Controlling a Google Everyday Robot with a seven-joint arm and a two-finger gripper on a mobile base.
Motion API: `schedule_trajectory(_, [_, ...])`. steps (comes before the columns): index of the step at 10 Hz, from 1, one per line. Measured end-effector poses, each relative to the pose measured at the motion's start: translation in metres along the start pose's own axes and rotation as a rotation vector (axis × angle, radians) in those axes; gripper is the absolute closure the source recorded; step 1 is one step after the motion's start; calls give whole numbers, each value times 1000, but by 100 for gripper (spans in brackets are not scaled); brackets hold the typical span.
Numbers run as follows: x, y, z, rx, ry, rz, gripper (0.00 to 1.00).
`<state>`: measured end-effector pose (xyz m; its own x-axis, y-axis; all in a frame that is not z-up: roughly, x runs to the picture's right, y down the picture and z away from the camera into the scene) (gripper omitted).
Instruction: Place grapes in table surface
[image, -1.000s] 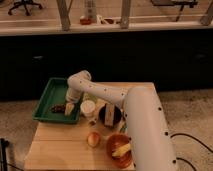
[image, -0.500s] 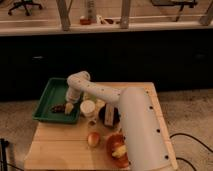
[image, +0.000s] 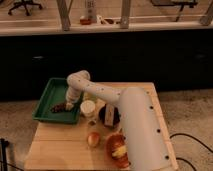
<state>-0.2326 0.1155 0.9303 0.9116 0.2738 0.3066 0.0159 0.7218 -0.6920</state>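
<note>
The grapes (image: 59, 107), a small dark reddish-brown cluster, lie in the green tray (image: 46, 103) at the table's left, near the tray's front. My white arm reaches from the lower right over the light wooden table surface (image: 62, 142) into the tray. The gripper (image: 69, 105) hangs just right of the grapes, close to or touching them; I cannot tell which.
A pale cup (image: 88, 108) stands just right of the tray. A yellow-red apple (image: 93, 139) sits on the table's front middle. An orange bowl with yellow fruit (image: 116, 148) is partly under the arm. A dark round object (image: 108, 116) lies beside the cup.
The gripper has come down closer to the grapes in the tray. The grapes have not moved.
</note>
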Motion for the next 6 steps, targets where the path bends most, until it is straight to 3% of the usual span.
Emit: schedule_trajectory(6, [1, -1, -2, 1, 1, 2, 100])
